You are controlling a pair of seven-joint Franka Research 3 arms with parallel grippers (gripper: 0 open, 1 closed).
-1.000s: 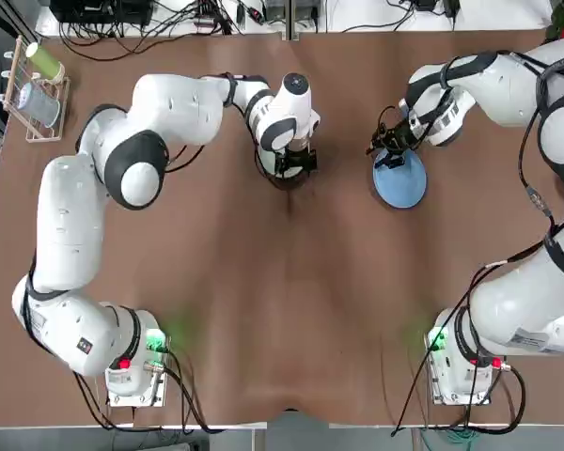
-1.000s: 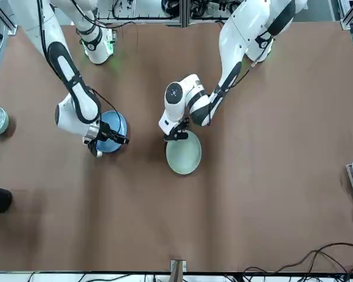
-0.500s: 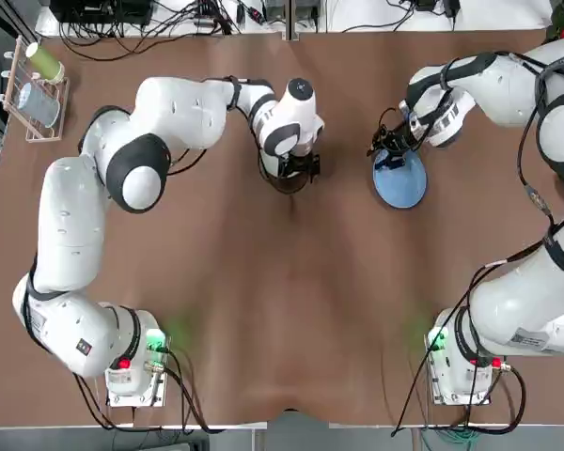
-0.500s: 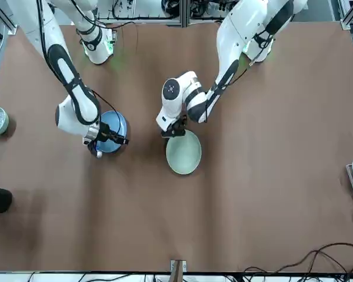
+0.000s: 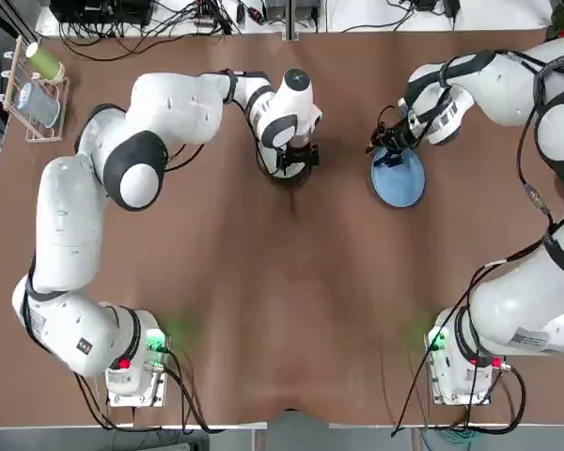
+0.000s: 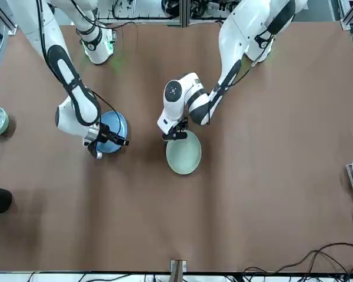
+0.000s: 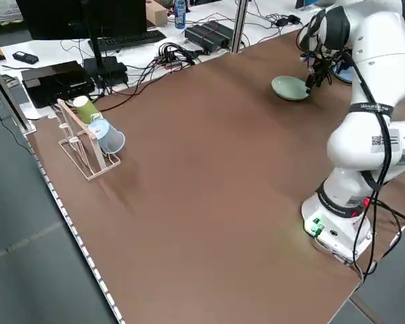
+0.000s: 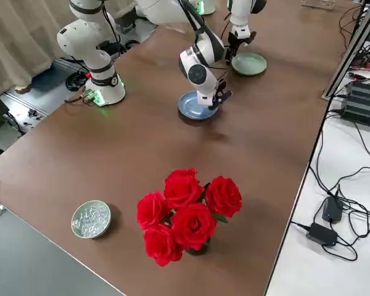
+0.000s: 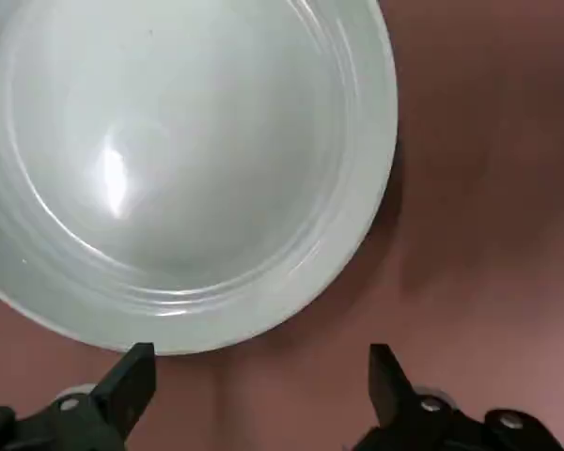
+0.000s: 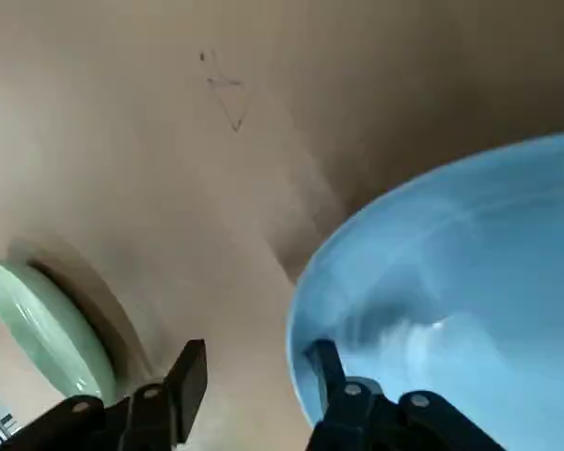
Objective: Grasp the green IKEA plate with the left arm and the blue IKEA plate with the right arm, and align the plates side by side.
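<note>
Your left jaws [image 9: 263,352] are spread wide with nothing between their tips, and they hover just beside the rim of the green plate [image 9: 179,169]. Your right jaws [image 10: 261,348] are spread too, but more narrowly; one finger overlaps the rim of the blue plate [image 10: 451,301] in the wrist view, while the other stands outside it. You cannot tell from here whether that finger touches the plate.

Both plates lie apart on the tabletop [image 6: 241,205]. In the front view, the blue one sits partly beneath your right gripper, and the green one shows just below your left gripper, a little farther from the arm bases. Your left arm [image 5: 70,225] curves out over the left half, your right arm [image 5: 508,85] over the right.

Farther out, past your right arm, you have a pale green bowl of clear pieces [image 8: 91,219] and a bunch of red roses [image 8: 188,216]. At the far left corner stands a rack [image 7: 88,152] carrying a green cup [image 7: 86,109] and a light-blue cup [image 7: 108,137].
</note>
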